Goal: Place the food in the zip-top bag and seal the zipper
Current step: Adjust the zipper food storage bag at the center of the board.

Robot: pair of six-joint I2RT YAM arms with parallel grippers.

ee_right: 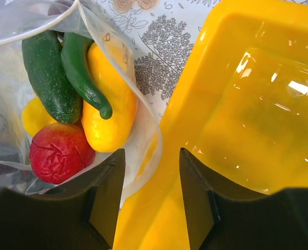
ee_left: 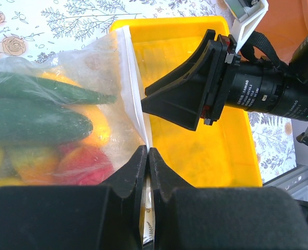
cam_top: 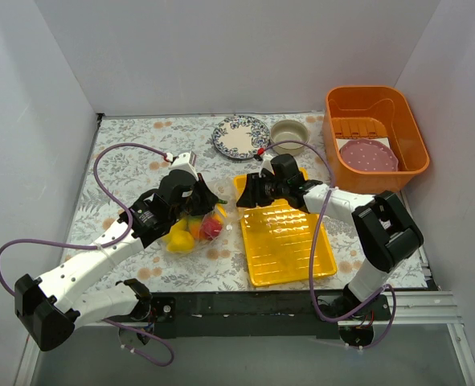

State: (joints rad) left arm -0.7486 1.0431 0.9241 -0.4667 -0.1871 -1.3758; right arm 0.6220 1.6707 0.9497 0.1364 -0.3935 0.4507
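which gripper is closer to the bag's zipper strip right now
Left. The left gripper is pinched shut on the zipper strip; the right gripper is open, just off it, over the yellow tray's edge.

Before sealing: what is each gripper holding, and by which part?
Left gripper pinches the zip-top bag by its zipper strip; right gripper is open, holding nothing.

Clear crinkly plastic bag (ee_left: pixel 91 57), glossy food (ee_right: pixel 109 104), glossy plastic tray (ee_right: pixel 258 120)
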